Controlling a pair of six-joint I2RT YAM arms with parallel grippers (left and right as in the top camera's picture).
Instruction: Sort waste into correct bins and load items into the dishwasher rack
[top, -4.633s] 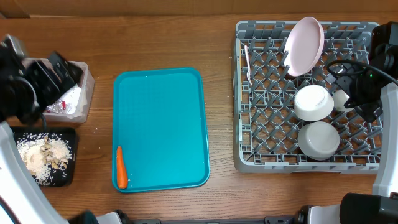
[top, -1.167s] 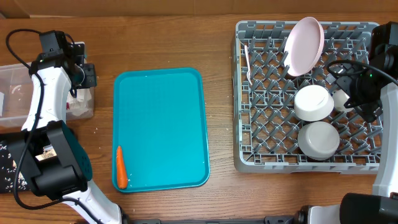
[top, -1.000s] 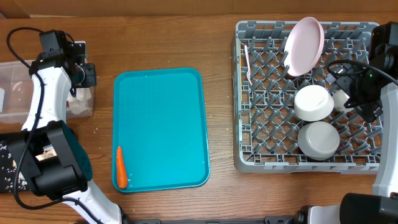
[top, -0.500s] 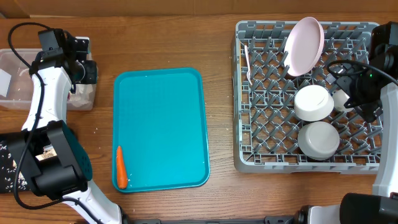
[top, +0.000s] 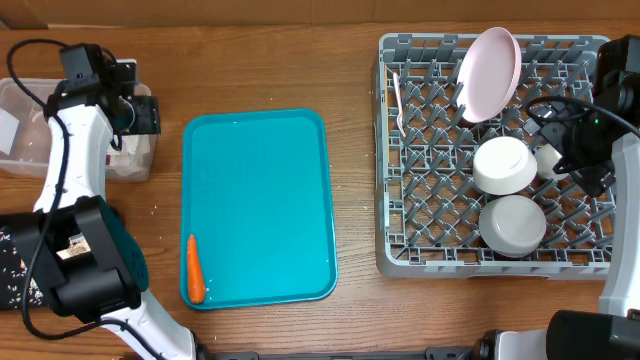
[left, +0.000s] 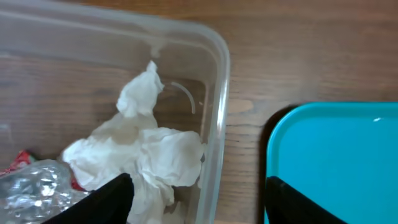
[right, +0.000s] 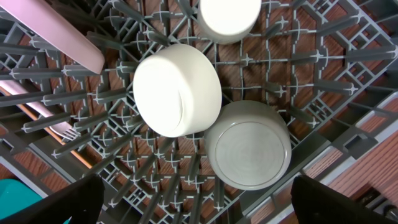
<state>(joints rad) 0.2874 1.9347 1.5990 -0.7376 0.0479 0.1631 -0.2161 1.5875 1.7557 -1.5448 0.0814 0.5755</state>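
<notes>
Left wrist view first: our left gripper (left: 198, 202) has its fingers spread wide apart, hanging right over the corner of the clear tub (left: 219, 81). Inside the tub we've got the crumpled white napkin (left: 146, 146), all soft folds, with the red-and-silver foil wrapper (left: 28, 180) touching its left side. The teal tray (left: 336, 162) sits just beside the tub on the table (left: 280, 50), and overhead the little orange carrot piece (top: 195, 268) lies along its lower left edge. Our right gripper (right: 199, 202) is spread even wider over the grey rack (right: 323, 74), where two white bowls (right: 177, 90) sit side by side.
</notes>
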